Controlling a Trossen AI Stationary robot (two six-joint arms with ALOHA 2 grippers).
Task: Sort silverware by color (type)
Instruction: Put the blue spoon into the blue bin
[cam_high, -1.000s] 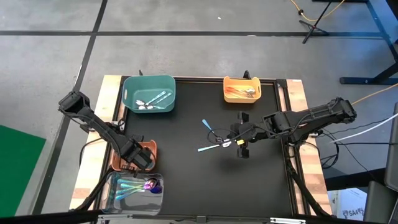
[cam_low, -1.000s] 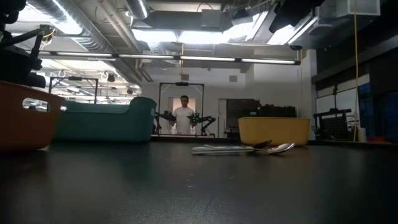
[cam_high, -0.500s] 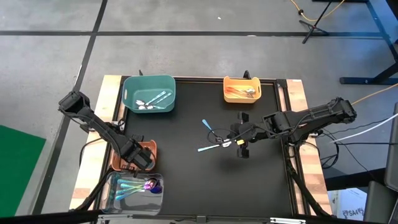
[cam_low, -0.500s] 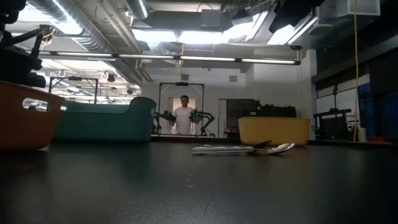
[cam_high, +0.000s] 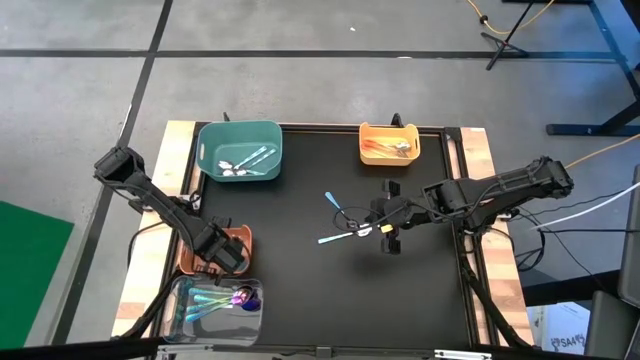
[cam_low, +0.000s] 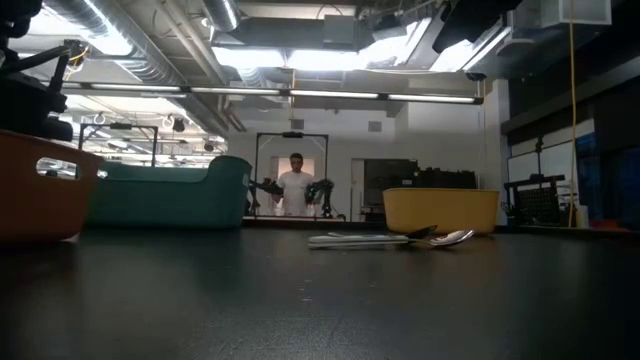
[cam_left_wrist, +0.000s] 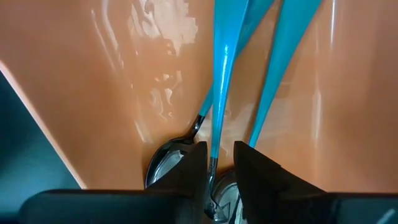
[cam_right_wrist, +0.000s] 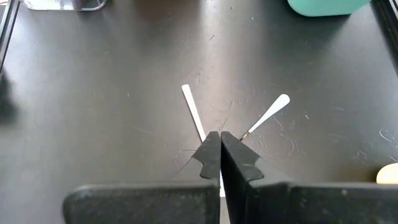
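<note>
The left gripper (cam_high: 228, 258) is down inside the brown bin (cam_high: 190, 262) at the table's (cam_high: 300, 290) near-left, beside the clear bin (cam_high: 180, 312) of purple and teal pieces. In the left wrist view its jaws stand slightly apart around the stem of a teal-handled spoon (cam_left_wrist: 221, 74), whose handle lies up the bin's sloping wall alongside another teal handle. Whether the jaws pinch the stem or have let go I cannot tell, though the pose fits setting this colour down with its like. The right gripper (cam_high: 385, 222) hovers well above mid-table, jaws clenched with nothing visibly between them, its tip over the point where two loose spoons (cam_high: 340, 225) meet in a shallow V. The right wrist view shows both pale handles fanning out past the shut jaws, so it seems to be lining up. Silver pieces lie in the teal bin (cam_high: 240, 130), copper ones in the yellow bin (cam_high: 390, 132). Open black table surrounds the loose pair, well clear of every bin wall; the left jaws are hemmed in by the brown bin's sides.
</note>
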